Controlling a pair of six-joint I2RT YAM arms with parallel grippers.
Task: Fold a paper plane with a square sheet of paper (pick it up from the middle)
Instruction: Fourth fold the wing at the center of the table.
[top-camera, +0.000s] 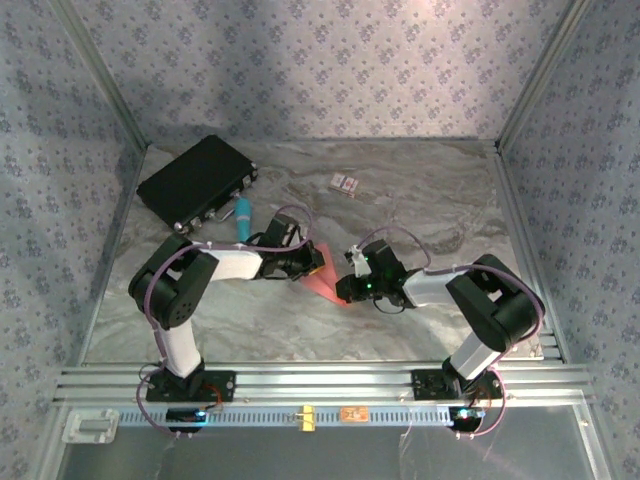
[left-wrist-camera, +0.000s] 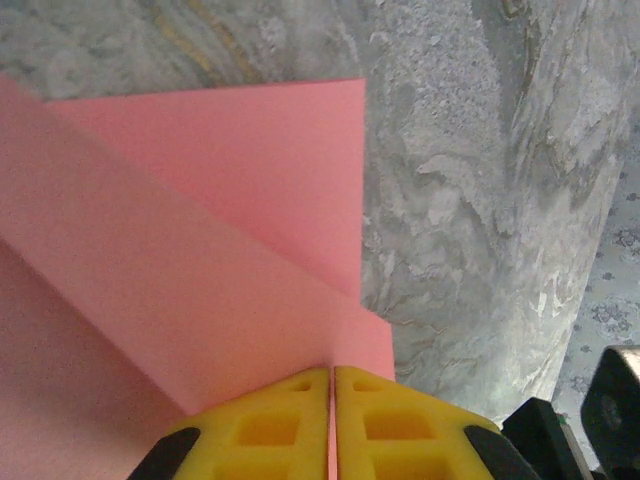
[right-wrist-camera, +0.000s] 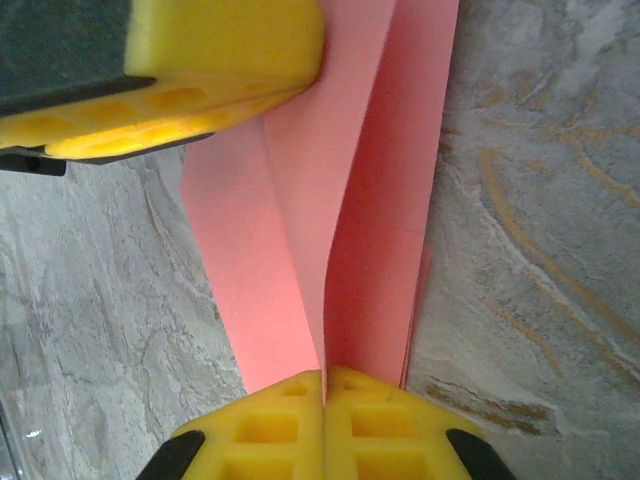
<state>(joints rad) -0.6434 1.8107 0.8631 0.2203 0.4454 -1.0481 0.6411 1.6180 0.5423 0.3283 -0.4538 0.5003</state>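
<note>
Grey-veined marble tabletop (top-camera: 440, 200), walled round with flowered wallpaper, carries everything in sight. At its middle the left gripper (top-camera: 316, 264) and the right gripper (top-camera: 347, 290) meet almost tip to tip, and the square sheet of paper (top-camera: 322, 284), salmon pink and already partly folded into overlapping layers, lies between them, low over the marble. From the left wrist, the left gripper (left-wrist-camera: 331, 378) has its yellow fingers (left-wrist-camera: 260, 430) pressed together with an edge of the sheet (left-wrist-camera: 200, 240) nipped in the seam; beyond the fingertips the flaps fan out along a diagonal crease. From the right wrist, the right gripper (right-wrist-camera: 323, 380) is likewise closed on the paper (right-wrist-camera: 385, 200), a raised fold running straight out from between its fingertips towards the left arm's finger (right-wrist-camera: 200, 40) at the strip's far end. Such paper looks light, thin and limp: it would likely sag where unsupported, crease at any stray press and tear if the two pinches pull apart. The surest hold is probably on a folded edge, where stacked layers are stiffer. Far out beyond the left fingers sits a black case (top-camera: 195, 180), apparently shut, its contents hidden; a teal marker (top-camera: 243, 212) lies outside, just beside it, and a small patterned card (top-camera: 343, 183) rests well apart.
</note>
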